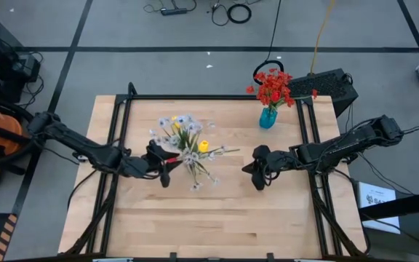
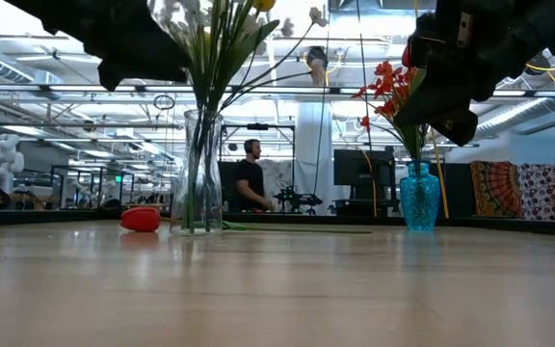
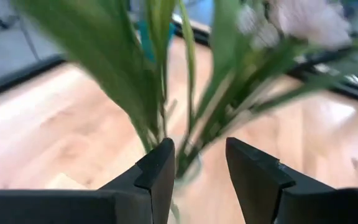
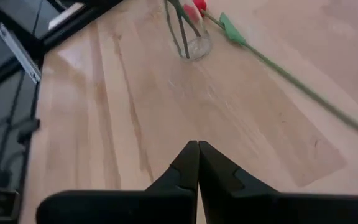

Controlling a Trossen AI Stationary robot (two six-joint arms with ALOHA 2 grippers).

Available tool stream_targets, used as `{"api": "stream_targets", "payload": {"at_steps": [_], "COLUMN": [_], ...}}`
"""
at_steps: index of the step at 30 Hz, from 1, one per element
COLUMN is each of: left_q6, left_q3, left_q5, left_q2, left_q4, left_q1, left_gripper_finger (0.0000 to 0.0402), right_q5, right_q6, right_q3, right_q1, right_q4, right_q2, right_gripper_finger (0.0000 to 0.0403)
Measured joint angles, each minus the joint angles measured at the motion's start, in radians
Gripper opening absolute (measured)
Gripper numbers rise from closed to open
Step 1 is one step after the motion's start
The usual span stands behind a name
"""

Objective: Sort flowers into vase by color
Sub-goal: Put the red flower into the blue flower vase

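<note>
The left gripper [image 1: 164, 161] sits just left of the clear vase [image 2: 198, 173], jaws part open beside the bunch of stems; in the left wrist view the green stalks rise beyond its fingertips [image 3: 157, 174], and nothing is pinched. That vase holds the mixed bunch [image 1: 186, 142]: pale sprays and two yellow buds [image 1: 203, 146]. A loose red bud [image 2: 141, 219] lies on the tabletop [image 1: 217, 218] just left of the clear vase, its long stem [image 4: 291, 78] running out to the vase's right.

The step in hand looks to be picking up the loose red bud by its stem. To do it well, the left gripper should back away clear of the bunch so the light glass does not tip or drag, and the right gripper should take the loose red bud's stem.

Right of the clear vase hovers the right gripper [image 1: 257, 173], jaws closed and empty, well placed to open and reach for the loose red bud's stem. Farther right and back, the teal vase [image 1: 268, 117] already holds the red flowers [image 1: 273, 87].
</note>
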Motion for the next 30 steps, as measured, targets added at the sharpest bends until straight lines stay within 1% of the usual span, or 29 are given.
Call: {"api": "stream_targets", "payload": {"at_steps": [5, 7, 10, 14, 18, 20, 22, 24, 26, 28, 30], "left_q6": [-0.013, -0.077, -0.130, -0.194, -0.237, -0.238, -0.237, -0.237, -0.238, -0.241, -0.263], "left_q3": [0.000, 0.000, 0.000, 0.000, 0.000, 0.000, 0.000, 0.000, 0.000, 0.000, 0.000], "left_q5": [0.103, 0.122, 0.128, 0.128, 0.117, 0.103, 0.095, 0.065, 0.033, 0.026, 0.026], "left_q2": [-0.025, -0.033, -0.053, -0.078, -0.082, -0.082, -0.082, -0.081, -0.081, -0.081, -0.081], "left_q4": [-0.059, -0.079, -0.131, -0.240, -0.311, -0.316, -0.315, -0.321, -0.324, -0.320, -0.316], "left_q1": [-0.011, -0.018, -0.034, -0.059, -0.081, -0.086, -0.086, -0.087, -0.086, -0.086, -0.086], "left_gripper_finger": [0.0151, 0.0151, 0.0151, 0.0151, 0.0151, 0.0151, 0.0151, 0.0151, 0.0151, 0.0151, 0.0151], "right_q5": [-0.002, -0.002, -0.004, -0.007, -0.082, -0.116, -0.124, -0.139, -0.141, -0.145, -0.171], "right_q6": [-0.098, -0.157, -0.215, -0.238, -0.334, -0.388, -0.437, -0.487, -0.525, -0.570, -0.622], "right_q3": [0.000, 0.000, 0.004, 0.031, 0.104, 0.149, 0.192, 0.226, 0.249, 0.262, 0.273], "right_q1": [-0.003, -0.008, -0.027, -0.077, -0.131, -0.158, -0.186, -0.217, -0.248, -0.275, -0.301], "right_q4": [0.002, 0.002, 0.008, 0.003, -0.012, -0.015, -0.026, -0.032, -0.049, -0.054, -0.060], "right_q2": [0.005, 0.018, 0.047, 0.125, 0.238, 0.298, 0.355, 0.415, 0.470, 0.510, 0.538], "right_gripper_finger": [0.0000, 0.0000, 0.0000, 0.0000, 0.0008, 0.0017, 0.0029, 0.0045, 0.0062, 0.0080, 0.0096]}}
